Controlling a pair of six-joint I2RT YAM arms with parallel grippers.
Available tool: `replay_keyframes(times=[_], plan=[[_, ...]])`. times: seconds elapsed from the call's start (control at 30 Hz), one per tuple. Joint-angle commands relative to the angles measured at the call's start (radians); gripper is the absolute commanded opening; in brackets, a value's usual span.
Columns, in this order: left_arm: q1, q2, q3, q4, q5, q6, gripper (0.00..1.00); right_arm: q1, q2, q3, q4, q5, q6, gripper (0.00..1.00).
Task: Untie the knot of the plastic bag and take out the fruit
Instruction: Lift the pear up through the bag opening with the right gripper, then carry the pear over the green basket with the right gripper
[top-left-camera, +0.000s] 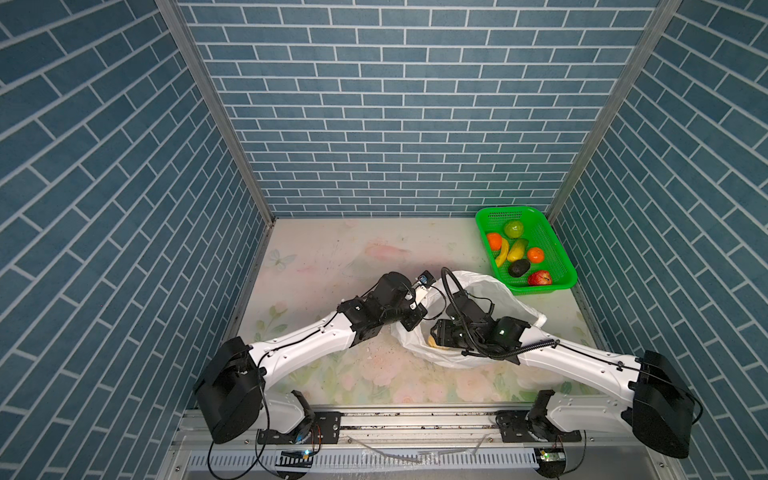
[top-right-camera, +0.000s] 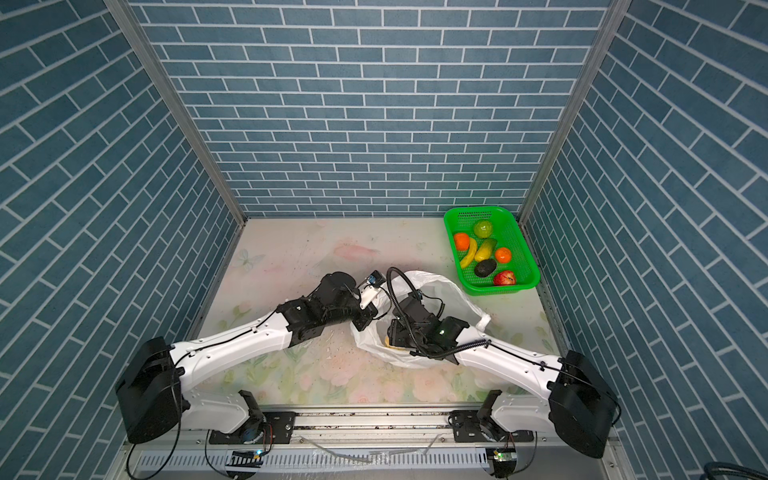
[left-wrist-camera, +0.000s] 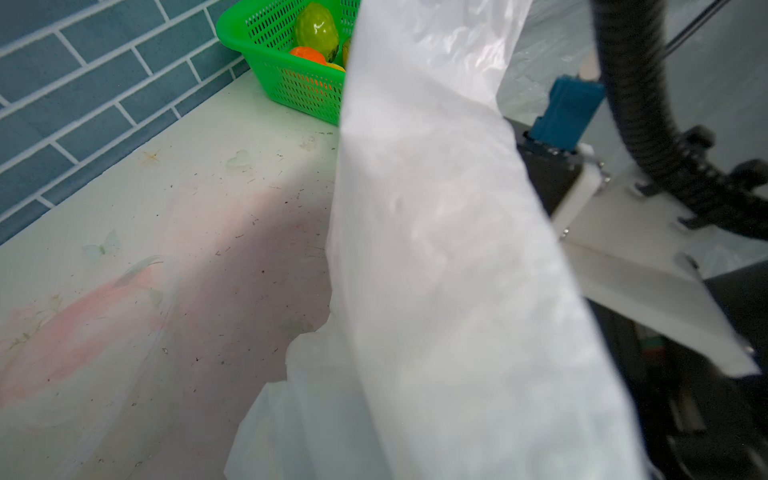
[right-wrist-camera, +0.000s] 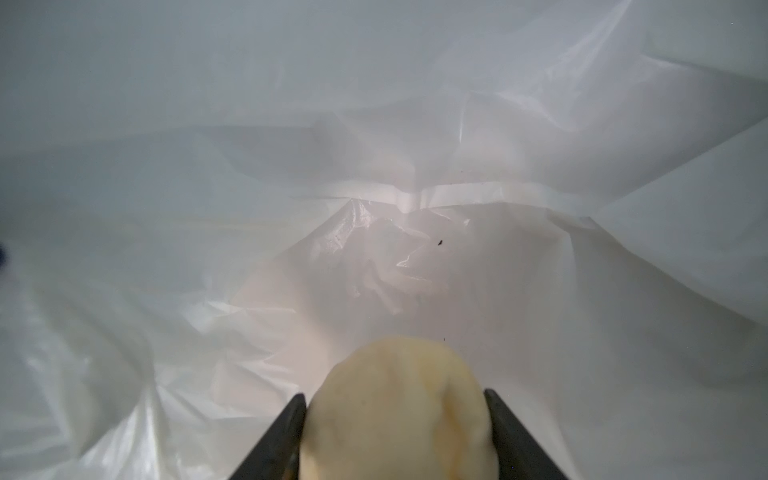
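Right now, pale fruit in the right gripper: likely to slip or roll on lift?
Likely stiff: the pale fruit shows no denting where the right gripper pinches it. Its rounded sides could let it slip, and roll if dropped. The thin plastic bag around it looks floppy, may snag.

1. Cannot see the left gripper (top-left-camera: 415, 319) fingertips: buried in a fold of the plastic bag (top-left-camera: 511, 307) at its left rim.
2. Cannot see the right gripper (right-wrist-camera: 395, 395) tips in both top views: covered by its own wrist inside the bag mouth.
3. Only a sliver of the pale fruit (top-left-camera: 433, 342) there; blurred and cut by the frame edge in the right wrist view.
4. Most of the far-right green basket (left-wrist-camera: 266, 54) blocked by bag plastic in the left wrist view.
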Motion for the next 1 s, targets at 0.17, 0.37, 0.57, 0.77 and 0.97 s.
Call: replay_keyframes(times=[0.17, 0.37, 0.57, 0.77, 0.97], plan=[[-0.008, 0.029, 0.044, -0.019, 0.004, -0.016, 0.0, 0.009, 0.001, 0.065, -0.006, 0.03, -0.06, 0.54], [-0.02, 0.004, 0.01, 0.011, 0.018, -0.037, 0.0, -0.035, 0.017, 0.085, 0.008, 0.132, -0.059, 0.54], [-0.033, -0.015, -0.017, 0.006, 0.011, -0.05, 0.0, -0.074, 0.009, 0.083, 0.035, 0.125, -0.042, 0.54], [-0.044, -0.008, -0.029, 0.029, 0.012, -0.061, 0.0, -0.107, -0.042, 0.018, 0.104, 0.122, 0.03, 0.55], [-0.061, 0.011, -0.032, 0.045, 0.01, -0.07, 0.0, -0.149, -0.043, 0.04, 0.124, 0.134, 0.042, 0.54]])
